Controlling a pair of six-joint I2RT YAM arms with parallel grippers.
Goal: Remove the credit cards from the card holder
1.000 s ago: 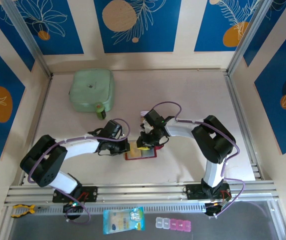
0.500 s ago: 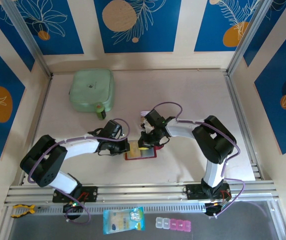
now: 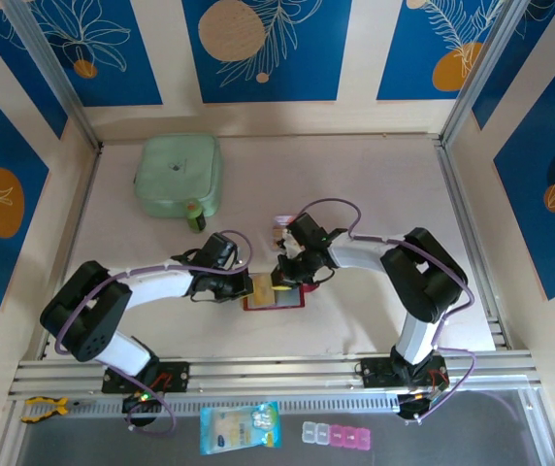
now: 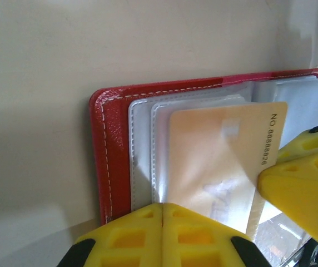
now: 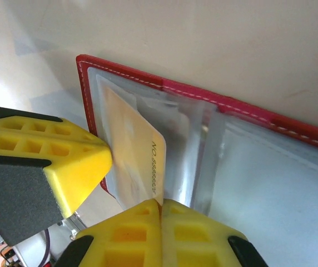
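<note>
The red card holder lies open on the table in front of both arms, its clear pockets facing up. A yellow-orange credit card sticks partly out of a pocket, its printed number along the free edge. My right gripper is shut on that free edge of the card, which runs into the seam between the yellow fingers. My left gripper is shut on the edge of the holder's left pocket. In the top view the left gripper and right gripper are a little apart over the holder.
A pale green pouch lies at the back left with a small green object beside it. In front of the rail lie a light blue packet, a row of pink and clear little boxes and a yellow tool.
The right gripper has closed its fingers onto the card's edge. Its wrist has shifted slightly to the right. The left arm has stayed put.
</note>
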